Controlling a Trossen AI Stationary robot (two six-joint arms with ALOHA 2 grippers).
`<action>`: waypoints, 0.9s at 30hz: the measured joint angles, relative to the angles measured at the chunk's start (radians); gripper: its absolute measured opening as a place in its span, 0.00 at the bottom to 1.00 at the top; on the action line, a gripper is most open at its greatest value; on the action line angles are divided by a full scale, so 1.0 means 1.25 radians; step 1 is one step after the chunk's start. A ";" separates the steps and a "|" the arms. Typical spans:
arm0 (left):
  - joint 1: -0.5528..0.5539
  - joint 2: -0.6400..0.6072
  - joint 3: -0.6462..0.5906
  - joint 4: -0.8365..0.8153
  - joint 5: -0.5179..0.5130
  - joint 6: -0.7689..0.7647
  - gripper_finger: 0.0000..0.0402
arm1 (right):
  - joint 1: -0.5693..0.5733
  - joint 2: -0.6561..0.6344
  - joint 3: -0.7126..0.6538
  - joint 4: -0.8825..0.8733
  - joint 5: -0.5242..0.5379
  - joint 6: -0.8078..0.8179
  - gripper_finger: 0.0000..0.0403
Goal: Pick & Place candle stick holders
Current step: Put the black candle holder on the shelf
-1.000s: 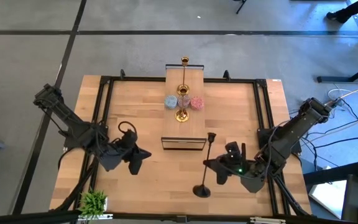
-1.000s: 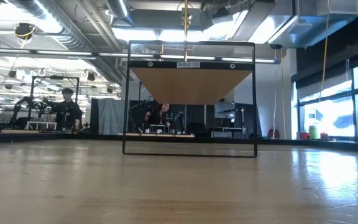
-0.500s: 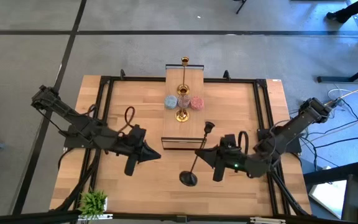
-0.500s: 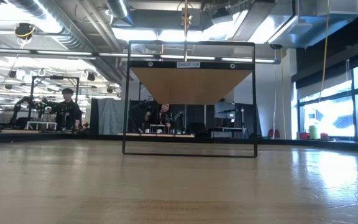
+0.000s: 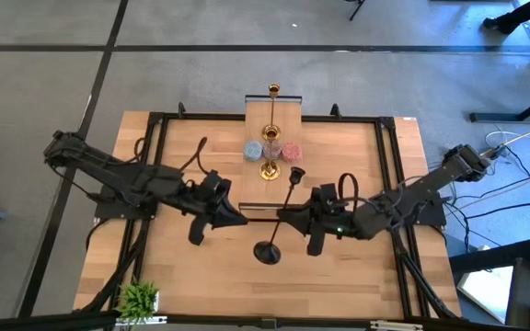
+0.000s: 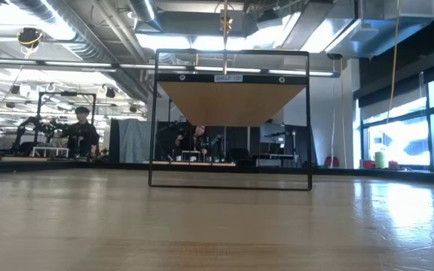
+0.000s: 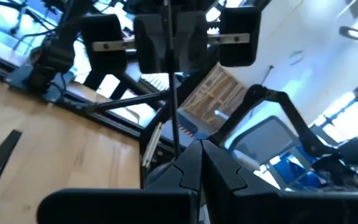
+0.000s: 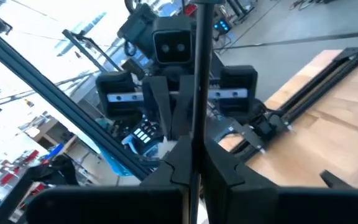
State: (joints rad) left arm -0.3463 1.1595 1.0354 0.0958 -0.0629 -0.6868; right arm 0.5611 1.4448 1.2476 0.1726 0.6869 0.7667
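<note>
The long black candle stick holder [image 5: 282, 211] is in front of the shelf frame [image 5: 247, 210], tilted, with its round base [image 5: 267, 253] toward the near edge and its cup [image 5: 295, 172] toward the far edge. My right gripper [image 5: 283, 221] is shut on its stem. My left gripper [image 5: 244, 219] faces it from the table's left, shut, just short of the stem [image 7: 173, 93]. Gold holders [image 5: 270, 133] stand on the wooden plank [image 5: 286, 115], and another gold one [image 5: 270, 170] is by its near end. A blue cup [image 5: 252, 150] and a pink cup [image 5: 292, 151] flank them. My right gripper pinches the black holder's thin stem [image 8: 199, 134] between its two fingers, about midway along it. The fingers come roughly level from the table's right and lie across the stem. The holder is tilted. I cannot tell whether its base is clear of the table.
A small green potted plant [image 5: 138, 299] stands at the near left corner. The black shelf frame also shows in the low view [image 6: 232, 120], where neither gripper shows. Black rails [image 5: 155, 165] run along the table's left and right sides.
My right gripper has carried the black holder from the near right toward the table's left and a little farther back, to just in front of the shelf frame. My left gripper has gone toward the table's right, closing on the holder's stem.
</note>
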 joint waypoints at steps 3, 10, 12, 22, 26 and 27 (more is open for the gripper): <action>0.016 0.003 0.000 0.002 0.025 0.005 0.00 | -0.010 0.000 0.008 0.009 -0.007 -0.014 0.03; 0.039 0.005 0.000 0.018 0.034 0.014 0.09 | -0.020 0.015 0.104 -0.096 -0.038 -0.041 0.03; 0.039 0.005 0.000 0.025 0.034 0.015 0.14 | -0.021 0.034 0.156 -0.157 -0.038 -0.043 0.03; 0.031 0.019 0.000 0.073 0.022 0.038 0.37 | -0.035 0.180 0.393 -0.341 -0.069 -0.058 0.03; 0.003 0.035 0.000 0.075 0.020 0.052 0.40 | -0.035 0.195 0.414 -0.339 -0.040 -0.067 0.03; -0.005 0.041 0.000 0.074 0.015 0.052 0.40 | -0.035 0.195 0.414 -0.339 -0.029 -0.065 0.03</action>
State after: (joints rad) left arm -0.3524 1.2111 1.0355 0.1886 -0.0436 -0.6219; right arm 0.5170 1.6886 1.7657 -0.2514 0.6500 0.6853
